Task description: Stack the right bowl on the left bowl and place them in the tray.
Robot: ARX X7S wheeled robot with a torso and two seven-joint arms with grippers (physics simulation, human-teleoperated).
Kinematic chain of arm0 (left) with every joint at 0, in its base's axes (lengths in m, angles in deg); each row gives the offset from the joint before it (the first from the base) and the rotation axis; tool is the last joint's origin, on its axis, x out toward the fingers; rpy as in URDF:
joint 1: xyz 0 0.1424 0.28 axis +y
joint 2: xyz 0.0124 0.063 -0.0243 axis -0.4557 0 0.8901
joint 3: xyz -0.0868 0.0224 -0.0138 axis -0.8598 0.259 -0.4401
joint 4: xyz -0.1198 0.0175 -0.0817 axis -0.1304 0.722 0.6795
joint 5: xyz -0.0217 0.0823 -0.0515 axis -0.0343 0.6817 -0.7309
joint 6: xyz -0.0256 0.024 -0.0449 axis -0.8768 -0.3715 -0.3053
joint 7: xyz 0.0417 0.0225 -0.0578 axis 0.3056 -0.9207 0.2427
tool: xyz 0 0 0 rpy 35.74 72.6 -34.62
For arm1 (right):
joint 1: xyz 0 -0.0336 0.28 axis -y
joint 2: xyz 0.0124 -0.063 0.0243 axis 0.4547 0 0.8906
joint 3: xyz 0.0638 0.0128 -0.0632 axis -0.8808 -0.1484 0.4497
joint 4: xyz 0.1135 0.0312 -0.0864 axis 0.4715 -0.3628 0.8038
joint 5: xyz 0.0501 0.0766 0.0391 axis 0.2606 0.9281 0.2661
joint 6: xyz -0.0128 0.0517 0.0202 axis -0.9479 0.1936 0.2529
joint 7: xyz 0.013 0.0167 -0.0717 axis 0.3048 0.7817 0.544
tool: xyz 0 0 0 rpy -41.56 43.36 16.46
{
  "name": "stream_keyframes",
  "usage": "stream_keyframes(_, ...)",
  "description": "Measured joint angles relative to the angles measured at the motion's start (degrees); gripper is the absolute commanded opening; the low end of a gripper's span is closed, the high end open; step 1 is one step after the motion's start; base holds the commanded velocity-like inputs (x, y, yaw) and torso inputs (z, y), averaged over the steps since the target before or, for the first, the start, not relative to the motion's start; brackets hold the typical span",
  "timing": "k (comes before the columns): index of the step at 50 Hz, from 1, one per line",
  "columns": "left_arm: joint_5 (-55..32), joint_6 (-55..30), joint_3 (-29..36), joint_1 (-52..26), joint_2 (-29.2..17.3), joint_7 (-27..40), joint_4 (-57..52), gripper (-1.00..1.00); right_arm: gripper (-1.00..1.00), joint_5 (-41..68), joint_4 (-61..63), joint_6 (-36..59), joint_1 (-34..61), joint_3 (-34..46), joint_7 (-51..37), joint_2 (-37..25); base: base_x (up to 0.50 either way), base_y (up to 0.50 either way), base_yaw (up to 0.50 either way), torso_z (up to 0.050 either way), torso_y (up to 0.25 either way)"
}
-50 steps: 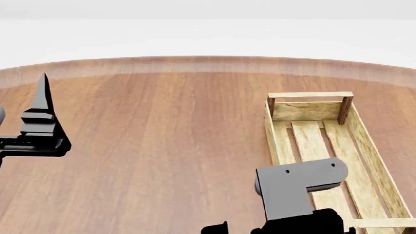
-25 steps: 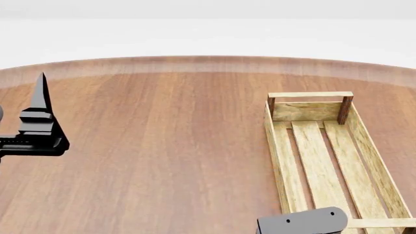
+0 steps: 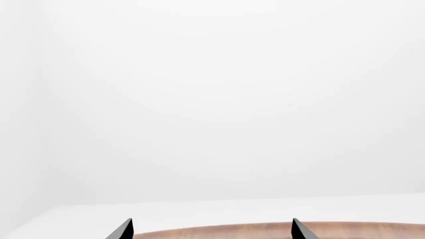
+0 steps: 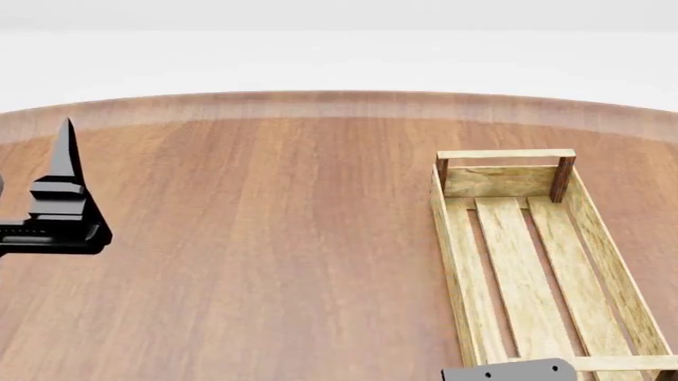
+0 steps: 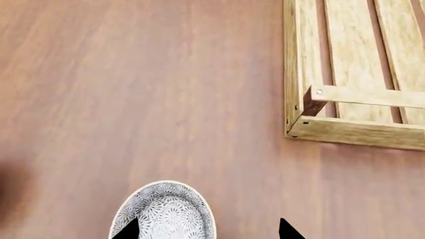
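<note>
The light-wood slatted tray [image 4: 456, 230] lies empty at the right of the table; its near end wall shows in the right wrist view [image 5: 345, 132]. One grey-white patterned bowl [image 5: 166, 209] shows only in the right wrist view, on the table. My right gripper [image 5: 207, 230] is open above it, one fingertip [image 5: 127, 230] over the bowl, the other beside its rim. The other bowl is out of view. My left gripper [image 3: 209, 230] is open and empty, pointing past the table's far edge; in the head view it [image 4: 63, 171] is at the far left.
The round brown wooden table [image 4: 265, 238] fills the head view, with its curved far edge [image 4: 339, 95] against a white background. A grey part of the right arm [image 4: 514, 371] shows at the bottom edge by the tray's near end.
The right arm has drawn back toward the robot, from over the tray's near end almost out of the head view. The left gripper has shifted slightly left.
</note>
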Motion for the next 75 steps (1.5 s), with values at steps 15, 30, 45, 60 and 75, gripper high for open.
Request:
stream_keyframes(15, -0.6, -0.2, 0.0, -0.3, -0.3, 0.4, -0.3, 1.00, 1.00, -8.9, -1.9, -0.7, -3.9, 0.9, 8.2, 0.3, 0.00, 0.00, 0.00, 0.000, 0.000)
stream_keyframes(30, -1.0, -0.1, 0.1, -0.3, -0.6, 0.8, -0.5, 1.00, 1.00, -15.5, -4.6, -2.9, -4.9, 2.5, 14.5, 0.2, 0.00, 0.00, 0.00, 0.000, 0.000)
stream_keyframes(45, -1.4, 0.3, 0.2, -0.1, -0.9, 1.1, -0.6, 1.00, 1.00, -25.1, -11.5, -7.6, -5.3, 6.8, 24.2, 0.7, 0.00, 0.00, 0.00, 0.000, 0.000)
stream_keyframes(60, -1.8, 0.8, 0.3, 0.2, -1.3, 1.4, -0.5, 1.00, 1.00, -30.2, -15.7, -10.5, -6.1, 10.5, 29.6, 1.3, 0.00, 0.00, 0.00, 0.000, 0.000)
stream_keyframes(75, -2.0, 1.3, 0.8, 0.5, -1.6, 1.7, -0.4, 1.00, -1.00, -33.1, -16.5, -12.5, -7.2, 13.7, 33.7, 1.1, 0.00, 0.00, 0.00, 0.000, 0.000)
